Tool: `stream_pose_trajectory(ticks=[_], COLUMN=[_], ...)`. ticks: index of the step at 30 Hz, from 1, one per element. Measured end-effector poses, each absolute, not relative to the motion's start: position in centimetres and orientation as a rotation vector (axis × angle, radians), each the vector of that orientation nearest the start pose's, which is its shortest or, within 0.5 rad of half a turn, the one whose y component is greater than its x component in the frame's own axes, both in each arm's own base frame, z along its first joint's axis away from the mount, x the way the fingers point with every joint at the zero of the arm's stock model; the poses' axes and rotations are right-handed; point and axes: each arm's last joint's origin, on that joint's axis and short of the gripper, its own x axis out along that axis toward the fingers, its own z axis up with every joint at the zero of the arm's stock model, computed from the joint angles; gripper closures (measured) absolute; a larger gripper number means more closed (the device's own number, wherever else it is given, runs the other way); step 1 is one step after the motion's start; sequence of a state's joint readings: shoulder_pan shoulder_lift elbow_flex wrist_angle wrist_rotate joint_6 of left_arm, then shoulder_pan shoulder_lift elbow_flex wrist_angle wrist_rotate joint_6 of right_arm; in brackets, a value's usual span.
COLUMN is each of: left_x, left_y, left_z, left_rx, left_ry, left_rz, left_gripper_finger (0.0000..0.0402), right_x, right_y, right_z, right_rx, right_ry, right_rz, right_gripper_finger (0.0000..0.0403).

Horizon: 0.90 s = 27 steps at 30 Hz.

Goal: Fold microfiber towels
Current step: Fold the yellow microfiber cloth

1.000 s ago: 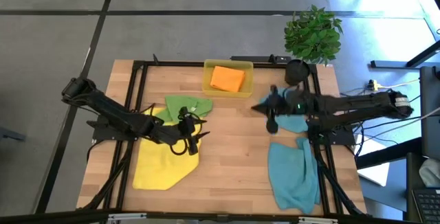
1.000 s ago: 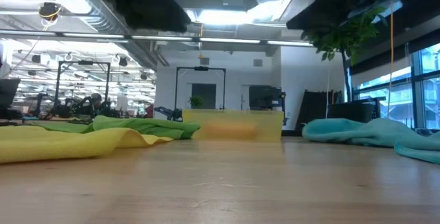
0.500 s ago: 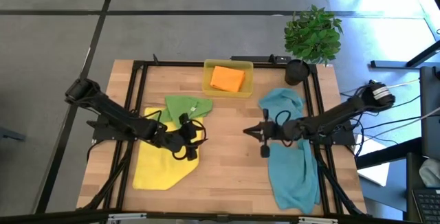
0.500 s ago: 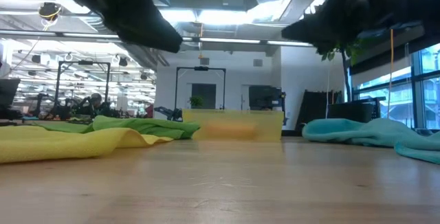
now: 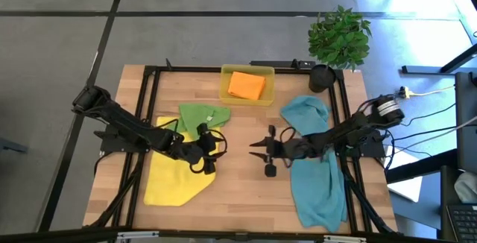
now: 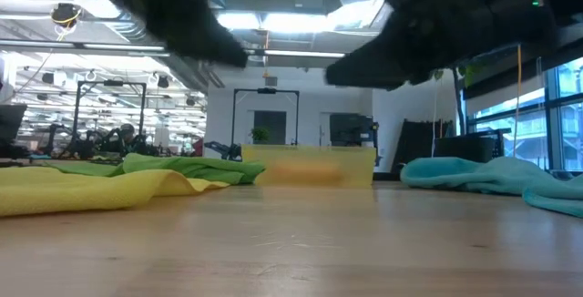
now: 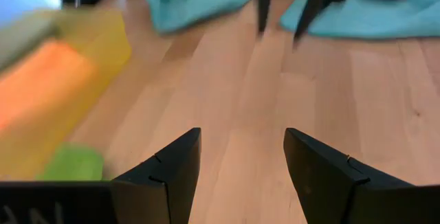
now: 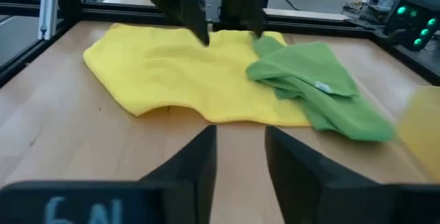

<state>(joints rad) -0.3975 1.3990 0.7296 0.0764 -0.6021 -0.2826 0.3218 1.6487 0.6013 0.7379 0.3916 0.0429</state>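
The yellow towel [image 5: 175,177] lies spread at the near left, one edge running under the crumpled green towel [image 5: 203,115]. An orange towel [image 5: 246,85] lies folded in the yellow tray [image 5: 223,94] at the far edge. Two teal towels lie crumpled at the right, one farther back [image 5: 305,115] and one nearer [image 5: 319,192]. My left gripper [image 5: 209,150] [image 7: 242,135] hangs open above the yellow towel's right edge. My right gripper [image 5: 258,150] [image 8: 240,131] hangs open over bare wood at the table's middle, facing the left one.
A potted plant [image 5: 339,38] stands at the far right corner. Black frame rails [image 5: 149,101] run along the table's left and right sides. Bare wood [image 5: 246,191] shows between the yellow and teal towels.
My right gripper has swung from the far right, near the tray and over the far teal towel, toward the table's middle and near edge, and has sunk lower. The far teal towel, then partly under the arm, now shows all but its near edge.
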Motion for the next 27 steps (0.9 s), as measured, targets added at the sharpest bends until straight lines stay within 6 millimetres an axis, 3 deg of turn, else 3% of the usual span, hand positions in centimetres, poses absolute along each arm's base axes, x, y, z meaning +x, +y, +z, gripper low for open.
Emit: stream_pose_trajectory(ticks=[4, 12, 18, 27], left_x=[26.9, 25.4, 24.9, 24.1], left_y=[-11.2, -15.0, -16.3, -17.1], left_z=[23.2, 24.1, 24.9, 25.0], left_rx=[0.061, 0.172, 0.146, 0.103], left_ry=[0.359, 0.299, 0.224, 0.205], left_rz=[0.175, 0.016, -0.024, 0.053], left_gripper_finger=[0.0202, 0.0202, 0.0202, 0.0202], right_x=[31.8, 36.3, 39.0, 41.6], right_y=[9.4, 10.4, 11.0, 11.9], right_z=[14.8, 13.8, 12.2, 11.1], right_rx=[-0.077, -0.114, -0.222, -0.365], right_ry=[0.308, 0.398, 0.483, 0.48], right_rz=[-0.074, 0.032, 0.13, 0.247], right_gripper_finger=[0.0233, 0.0205, 0.0204, 0.0204])
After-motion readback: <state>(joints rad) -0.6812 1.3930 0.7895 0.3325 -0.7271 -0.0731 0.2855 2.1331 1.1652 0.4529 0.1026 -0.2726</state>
